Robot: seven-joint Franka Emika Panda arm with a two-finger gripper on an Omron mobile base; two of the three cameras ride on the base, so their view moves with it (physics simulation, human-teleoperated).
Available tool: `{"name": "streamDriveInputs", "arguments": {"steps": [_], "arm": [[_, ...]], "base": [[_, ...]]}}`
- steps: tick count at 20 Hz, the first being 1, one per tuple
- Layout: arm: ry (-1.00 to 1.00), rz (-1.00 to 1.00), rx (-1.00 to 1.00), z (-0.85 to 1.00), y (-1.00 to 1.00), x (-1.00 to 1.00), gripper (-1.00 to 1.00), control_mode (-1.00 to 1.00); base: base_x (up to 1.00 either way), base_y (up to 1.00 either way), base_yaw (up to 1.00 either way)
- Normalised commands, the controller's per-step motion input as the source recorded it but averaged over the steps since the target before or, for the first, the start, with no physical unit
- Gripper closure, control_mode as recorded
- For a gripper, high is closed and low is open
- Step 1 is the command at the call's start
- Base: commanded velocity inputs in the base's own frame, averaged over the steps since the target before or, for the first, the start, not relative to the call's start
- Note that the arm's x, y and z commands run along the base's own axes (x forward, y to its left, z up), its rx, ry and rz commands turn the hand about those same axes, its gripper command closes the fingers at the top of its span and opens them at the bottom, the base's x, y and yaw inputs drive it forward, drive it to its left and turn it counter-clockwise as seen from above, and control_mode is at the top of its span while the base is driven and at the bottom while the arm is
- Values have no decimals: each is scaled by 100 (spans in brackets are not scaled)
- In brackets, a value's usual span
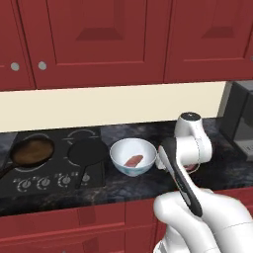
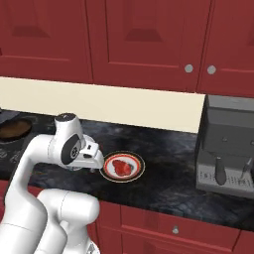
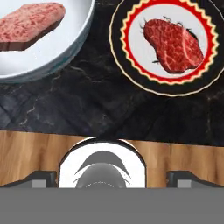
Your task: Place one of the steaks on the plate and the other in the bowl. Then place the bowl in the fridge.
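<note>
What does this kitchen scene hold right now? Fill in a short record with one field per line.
bowl: bowl on the dark counter, right of the stove
pinkish steak: pinkish steak lying inside the bowl
plate: plate on the counter, apart from the bowl
red steak: red steak lying on the plate
gripper: gripper open, holding nothing
task left: bowl not yet in the fridge

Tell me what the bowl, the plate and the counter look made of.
Bowl: probably glazed ceramic, smooth glossy white inside. Plate: also looks like glazed ceramic, with a printed black, red and yellow rim. Counter: dark polished stone, likely marble or granite, judging by its pale veins.
</note>
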Motion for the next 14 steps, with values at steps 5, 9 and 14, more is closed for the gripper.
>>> {"name": "streamDriveInputs", "arguments": {"steps": [5, 9, 14], "arm": [[0, 0, 0, 0, 0, 0, -100, 100], [-5, 0, 0, 0, 0, 0, -100, -100], [-37, -1, 0, 0, 24, 0, -100, -100]], "base": [[65, 5, 8], [0, 0, 0], [0, 0, 0]]}}
